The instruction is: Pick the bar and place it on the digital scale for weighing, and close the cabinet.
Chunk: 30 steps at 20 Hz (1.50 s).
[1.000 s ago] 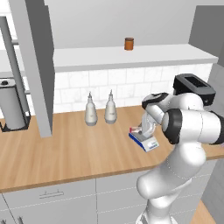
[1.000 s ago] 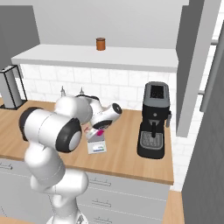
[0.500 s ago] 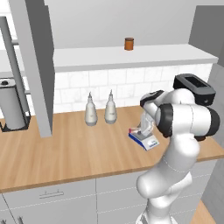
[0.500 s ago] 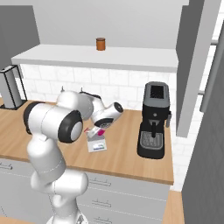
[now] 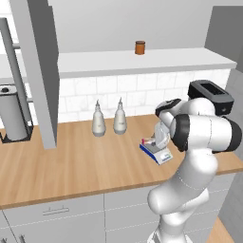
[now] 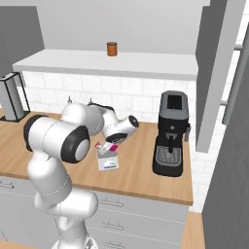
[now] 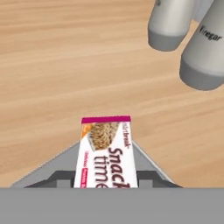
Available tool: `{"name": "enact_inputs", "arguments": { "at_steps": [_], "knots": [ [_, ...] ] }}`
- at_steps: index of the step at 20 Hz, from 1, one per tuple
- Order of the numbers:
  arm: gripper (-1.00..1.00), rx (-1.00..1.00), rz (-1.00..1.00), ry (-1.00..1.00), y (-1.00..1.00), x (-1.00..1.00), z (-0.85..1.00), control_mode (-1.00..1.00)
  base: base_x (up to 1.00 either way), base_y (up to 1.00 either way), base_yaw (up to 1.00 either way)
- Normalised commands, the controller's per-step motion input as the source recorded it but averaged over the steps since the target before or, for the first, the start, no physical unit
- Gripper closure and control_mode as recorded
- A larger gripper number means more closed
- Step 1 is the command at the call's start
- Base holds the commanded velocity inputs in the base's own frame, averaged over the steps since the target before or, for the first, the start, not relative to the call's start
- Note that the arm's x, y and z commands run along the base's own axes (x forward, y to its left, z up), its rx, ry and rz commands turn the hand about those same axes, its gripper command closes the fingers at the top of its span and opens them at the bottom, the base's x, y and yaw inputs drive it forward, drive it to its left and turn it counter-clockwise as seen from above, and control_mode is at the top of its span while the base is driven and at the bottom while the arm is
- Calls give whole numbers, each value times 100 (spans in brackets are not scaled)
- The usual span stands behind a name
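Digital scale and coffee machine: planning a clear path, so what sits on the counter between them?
Nothing: in the right base view bare wooden counter separates the digital scale from the coffee machine.

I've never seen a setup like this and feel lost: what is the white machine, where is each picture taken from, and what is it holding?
It is a white robot arm in a simulated kitchen. Two pictures come from cameras behind it, left and right; the third looks along its hand. On the wooden counter stand two grey bottles, one labelled vinegar, a black coffee machine and a small digital scale. A brown jar sits on the shelf above. The gripper is shut on the bar, a pink and white snack packet, holding it just over the scale's grey plate. Whether it touches the plate I cannot tell.
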Motion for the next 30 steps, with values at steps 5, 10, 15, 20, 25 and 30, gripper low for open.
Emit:
{"name": "enact_inputs", "arguments": {
  "at_steps": [5, 10, 15, 20, 25, 30],
  "knots": [
    [100, 0, 0, -7, 7, -3, -6, -100, 0, 0, 0],
    [100, 0, 0, -2, 6, 0, -1, -100, 0, 0, 0],
    [-100, 0, 0, 0, -4, 0, -10, -100, 0, 0, 0],
    [-100, 0, 0, 0, -1, -2, -1, -100, 0, 0, 0],
    [-100, 0, 0, 0, 0, -13, 0, -100, 0, 0, 0],
    [-100, 0, 0, -1, 0, -19, 1, -100, 0, 0, 0]
  ]
}}
